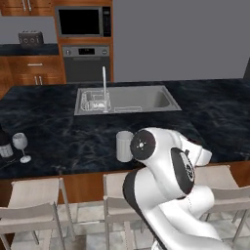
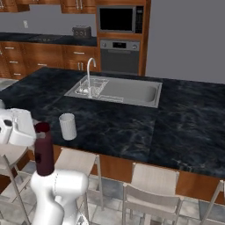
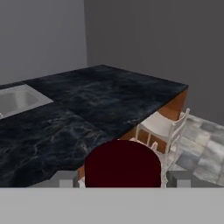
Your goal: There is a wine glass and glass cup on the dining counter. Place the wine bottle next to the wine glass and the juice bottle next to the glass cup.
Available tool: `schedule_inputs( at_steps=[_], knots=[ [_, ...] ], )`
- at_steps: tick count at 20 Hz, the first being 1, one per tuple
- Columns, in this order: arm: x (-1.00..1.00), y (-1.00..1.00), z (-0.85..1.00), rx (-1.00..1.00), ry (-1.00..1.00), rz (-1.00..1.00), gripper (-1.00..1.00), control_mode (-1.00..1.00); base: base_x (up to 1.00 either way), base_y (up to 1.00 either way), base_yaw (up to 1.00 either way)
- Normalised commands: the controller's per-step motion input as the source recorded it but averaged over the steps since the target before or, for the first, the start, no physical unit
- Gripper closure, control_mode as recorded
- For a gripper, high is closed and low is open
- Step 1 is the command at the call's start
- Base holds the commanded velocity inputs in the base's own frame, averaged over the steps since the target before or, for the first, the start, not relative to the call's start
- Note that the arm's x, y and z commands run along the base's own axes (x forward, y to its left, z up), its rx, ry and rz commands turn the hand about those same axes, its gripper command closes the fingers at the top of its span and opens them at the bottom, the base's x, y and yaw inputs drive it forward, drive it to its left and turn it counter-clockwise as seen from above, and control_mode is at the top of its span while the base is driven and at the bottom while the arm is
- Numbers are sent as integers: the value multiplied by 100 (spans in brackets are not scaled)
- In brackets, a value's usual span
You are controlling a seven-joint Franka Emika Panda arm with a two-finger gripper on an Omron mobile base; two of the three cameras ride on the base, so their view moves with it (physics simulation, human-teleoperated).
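Observation:
My gripper (image 3: 122,180) is shut on the juice bottle (image 3: 122,164), whose dark-red top sits between the two finger tips. In the right base view the juice bottle (image 2: 44,151) hangs upright in front of the dining counter (image 2: 132,127), beside the white hand and left of the glass cup (image 2: 67,126). The glass cup (image 1: 124,145) stands near the counter's front edge, partly behind my arm. Far left on the dining counter (image 1: 58,122) stands the wine glass (image 1: 20,145), with the wine bottle (image 1: 4,141) just left of it at the picture's edge.
A steel sink (image 1: 141,97) with a tall tap (image 1: 104,88) is set in the counter's middle. Pale stools (image 2: 149,184) line the counter's near side under the bottle and arm. Oven, microwave and cabinets (image 1: 85,44) stand behind.

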Motion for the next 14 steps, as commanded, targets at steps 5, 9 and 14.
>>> schedule_inputs(
  at_steps=[5, 9, 14],
  knots=[
    [-1, -34, 8, 15, -1, 49, 100, -100, 0, 0, 0],
    [-5, -29, 13, 5, 0, 62, 100, -100, 0, 0, 0],
    [0, -32, 9, 0, 0, 63, 100, -100, 0, 0, 0]
  ],
)
